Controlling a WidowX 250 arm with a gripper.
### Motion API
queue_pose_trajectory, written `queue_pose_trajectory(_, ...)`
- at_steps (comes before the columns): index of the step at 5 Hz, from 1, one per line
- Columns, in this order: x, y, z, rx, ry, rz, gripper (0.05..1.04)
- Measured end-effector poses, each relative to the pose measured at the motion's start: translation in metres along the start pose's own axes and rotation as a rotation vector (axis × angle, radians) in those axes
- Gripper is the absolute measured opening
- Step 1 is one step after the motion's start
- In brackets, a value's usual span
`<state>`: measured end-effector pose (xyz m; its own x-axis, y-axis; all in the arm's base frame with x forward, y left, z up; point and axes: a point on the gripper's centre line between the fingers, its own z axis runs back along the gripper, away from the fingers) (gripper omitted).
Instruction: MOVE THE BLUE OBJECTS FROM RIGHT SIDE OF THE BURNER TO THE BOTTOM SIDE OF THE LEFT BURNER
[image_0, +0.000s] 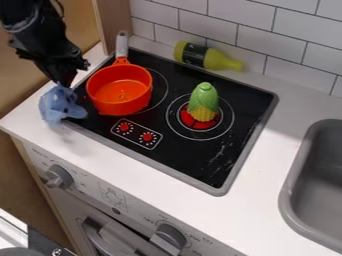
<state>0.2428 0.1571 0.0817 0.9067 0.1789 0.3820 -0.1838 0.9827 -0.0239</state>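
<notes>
My tool (65, 86) is closed on the top of the blue cloth (59, 106), which hangs directly beneath it, over the left corner of the stove (194, 172). The orange pot (120, 92) stands close on the right, so I'd lower clear of it, minding the white surface's (153, 176) nearby left edge.

Bright light lay on the smooth white countertop (167, 194); perhaps glare streaked the square, glossy black stovetop (212, 161) toward five o'clock.

You've got room over the bench (267, 167) between stove (194, 160) and sink (288, 200); orange pot (119, 108) and upright corn (203, 100) obstruct the burners.
</notes>
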Motion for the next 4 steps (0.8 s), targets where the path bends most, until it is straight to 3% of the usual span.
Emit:
queue_pose_trajectory(1,-0.004,-0.006,-0.004,-0.003,0.011,0.009,0.070)
queue_pose_trajectory(2,-0.003,-0.017,-0.006,0.003,0.042,0.030,0.211)
queue_pose_trajectory(4,0.006,-0.037,-0.006,0.022,0.041,0.036,0.751)
